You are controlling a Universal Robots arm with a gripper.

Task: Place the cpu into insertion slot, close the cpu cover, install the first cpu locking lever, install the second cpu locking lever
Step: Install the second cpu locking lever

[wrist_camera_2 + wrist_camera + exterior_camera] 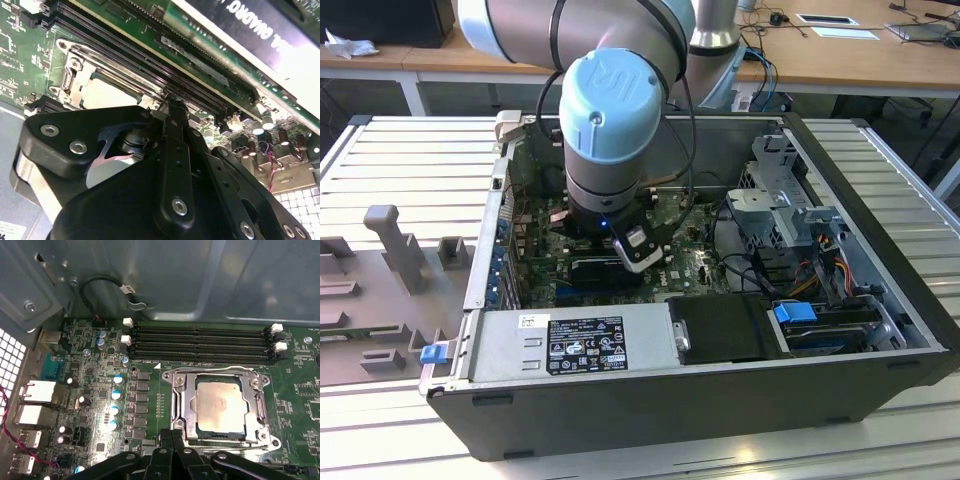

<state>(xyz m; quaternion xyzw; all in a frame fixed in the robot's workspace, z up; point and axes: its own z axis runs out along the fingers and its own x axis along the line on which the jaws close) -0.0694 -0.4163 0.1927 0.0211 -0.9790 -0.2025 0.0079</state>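
Hanging inside the open dark-grey desktop computer case [880, 330], the grey-and-pale-blue robot arm [610, 110] points its wrist down over the green motherboard [695, 265], with the black gripper [172, 436] low above the board. In the first wrist view the two black fingers [166, 440] stand pressed together with no gap and nothing between them, and their tips sit just beside the near edge of the square metal-rimmed insertion slot [267, 412]. The small flat square cpu [220, 405] with its pale silver-grey metal top lies flat in that slot. The thin grey metal cpu cover [182, 405] with its large square cut-out lies down around the chip, framing the metal top. Whether the locking levers at the sides of the frame are latched cannot be told. Four long black memory slots [200, 342] with white end clips run parallel on the far side of the slot, and a row of small silver-topped capacitors [116, 395] stands on the board beside it. In the second wrist view the closed fingers [175, 150] rise in front of the same slot [75, 75], with a long black expansion card [260, 25] beyond the memory slots. In the exterior view a silver power supply unit [570, 340] fills the near edge of the case.
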